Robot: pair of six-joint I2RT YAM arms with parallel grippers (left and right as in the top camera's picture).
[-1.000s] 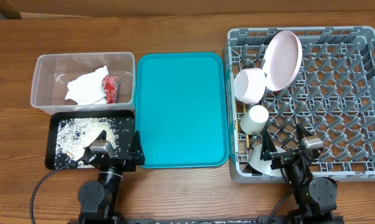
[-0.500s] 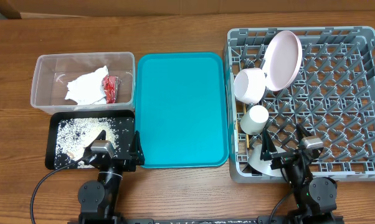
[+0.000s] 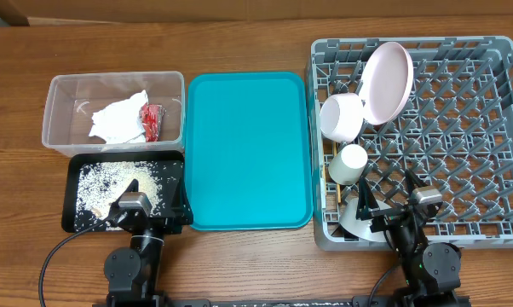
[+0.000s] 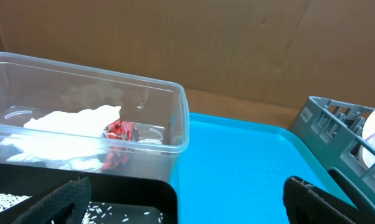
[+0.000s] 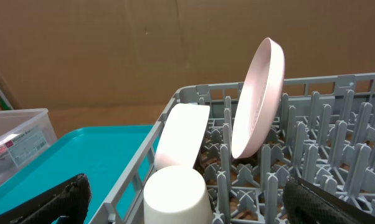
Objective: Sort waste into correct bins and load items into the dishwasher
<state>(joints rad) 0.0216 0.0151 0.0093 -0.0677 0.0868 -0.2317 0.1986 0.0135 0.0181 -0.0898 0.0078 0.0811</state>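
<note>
Left claw is hanging with its fingers spread wide, gripping nothing. Right under its nose the black tray is holding the loose rice. Just past that the clear plastic tub is holding the crumpled napkin, with the shiny red wrapper tucked against it. Off to the claw's right the teal tray is lying bare.

Right claw is doing the same, jaws fully apart and empty, hovering over the near-left corner of the grey dish rack. The white cup is sitting right in front of it, upside down I think. Behind that the white bowl is standing on edge, and further back the pink plate is leaning upright between the pegs. I'm guessing the yellowish sliver along the rack's left wall is the chopsticks, but it's too thin to be sure.

To me this is looking pretty much finished.

If anything needs a redo:
- The plate and bowl are looking stiff and smooth, so I'm thinking pinch the rim.
- The cup is probably light, so take it across its wall.
- Chopsticks are likely rolling away unless grabbed mid-length.
- The napkin is soft, so grab a fold.
- The wrapper is probably slippery.
- The rice isn't something you're pinching at all.
</note>
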